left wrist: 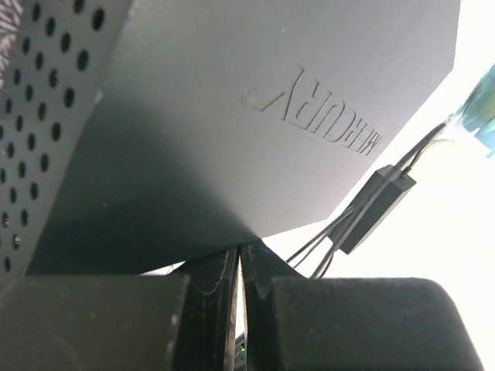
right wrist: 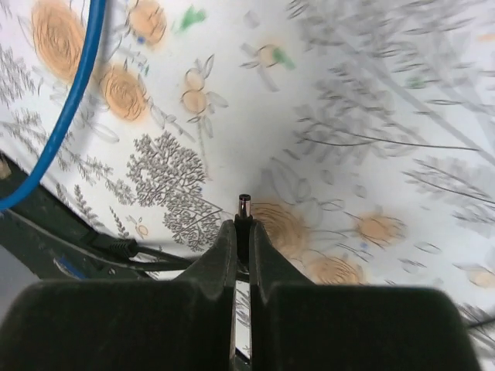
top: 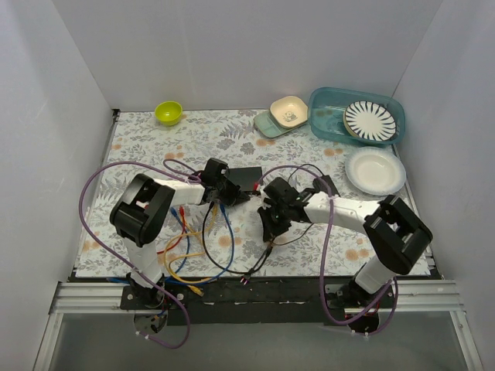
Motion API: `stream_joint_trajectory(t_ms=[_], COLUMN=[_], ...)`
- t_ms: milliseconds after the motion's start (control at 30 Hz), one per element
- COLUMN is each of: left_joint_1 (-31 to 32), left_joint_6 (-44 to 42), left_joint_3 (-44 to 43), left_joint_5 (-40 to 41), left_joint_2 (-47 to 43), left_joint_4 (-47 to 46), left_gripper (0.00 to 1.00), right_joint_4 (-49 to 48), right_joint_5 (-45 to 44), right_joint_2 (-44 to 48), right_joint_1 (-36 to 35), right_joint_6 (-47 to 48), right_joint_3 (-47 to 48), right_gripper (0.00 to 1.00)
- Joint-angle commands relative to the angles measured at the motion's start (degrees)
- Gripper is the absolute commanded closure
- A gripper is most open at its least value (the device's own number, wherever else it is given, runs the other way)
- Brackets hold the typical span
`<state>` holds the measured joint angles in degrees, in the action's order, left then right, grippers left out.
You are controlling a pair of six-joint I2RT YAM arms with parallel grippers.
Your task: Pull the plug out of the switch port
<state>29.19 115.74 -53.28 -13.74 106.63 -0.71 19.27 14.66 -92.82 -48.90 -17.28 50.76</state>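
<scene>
The switch (top: 249,177) is a flat matte-black box in the middle of the table. It fills the left wrist view (left wrist: 232,116) with a raised MERCURY logo and a perforated side. My left gripper (top: 227,188) is at the switch's front edge, jaws together with only a thin slit; the tips (left wrist: 240,251) sit against the box's edge, partly hidden by it. My right gripper (top: 268,226) is in front of the switch, shut on a small black barrel plug (right wrist: 244,207). Its metal tip pokes out past the fingertips, free above the floral cloth.
Blue (top: 229,236), yellow and red cables lie in loops in front of the left arm. A small black inline box on thin wires (left wrist: 377,207) lies to the right of the switch. At the back are a green bowl (top: 168,113), a cream bowl (top: 288,111), a teal tub (top: 325,124) and a white plate (top: 375,171).
</scene>
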Motion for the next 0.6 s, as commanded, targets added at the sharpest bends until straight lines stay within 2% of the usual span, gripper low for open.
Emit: stream_joint_trajectory(t_ms=[0,133,233,300,333,367,500,533,567], left_joint_1=[-1.0,-1.4,-1.8,-2.3,-2.5,-2.6,-2.8,-2.9,-3.1], left_joint_6=[-1.5,-8.8,-11.2,-13.3,-14.0,-15.0,-16.3,-16.3,-16.6], left_joint_3=[0.1,-2.3,-3.1,-3.2,-3.5,-3.8,-4.7,-4.6,-4.5], left_joint_5=[6.6,6.4,9.3,10.3,10.4,10.5,10.5,10.7,11.1], left_joint_2=[-0.9,-5.5,-11.1,-14.7,-15.6,-16.4,-20.1,-20.7,-21.3], left_joint_4=[4.5,7.6,10.7,12.0,12.4,13.5,15.1,15.6,16.5], left_gripper=[1.0,0.96,0.9,0.8,0.7,0.67,0.58,0.57,0.51], right_joint_4=[1.9,3.8,4.7,4.6,4.7,4.6,2.8,2.4,2.1], right_joint_5=[-11.4,-19.0,-23.2,-24.8,-24.9,-25.2,-24.3,-24.0,-24.0], right_joint_2=[6.1,8.7,10.3,10.6,10.6,10.6,11.0,11.3,11.6], right_joint_1=[2.8,6.8,8.4,8.6,8.5,8.5,9.2,9.6,10.6], right_joint_6=[-5.6,-6.9,-4.7,-3.4,-2.7,-2.6,-4.7,-5.5,-8.0], right_joint_3=[2.8,5.5,6.1,6.1,6.0,6.1,5.8,5.5,5.4], right_gripper=[0.99,0.99,0.99,0.85,0.79,0.69,0.55,0.49,0.31])
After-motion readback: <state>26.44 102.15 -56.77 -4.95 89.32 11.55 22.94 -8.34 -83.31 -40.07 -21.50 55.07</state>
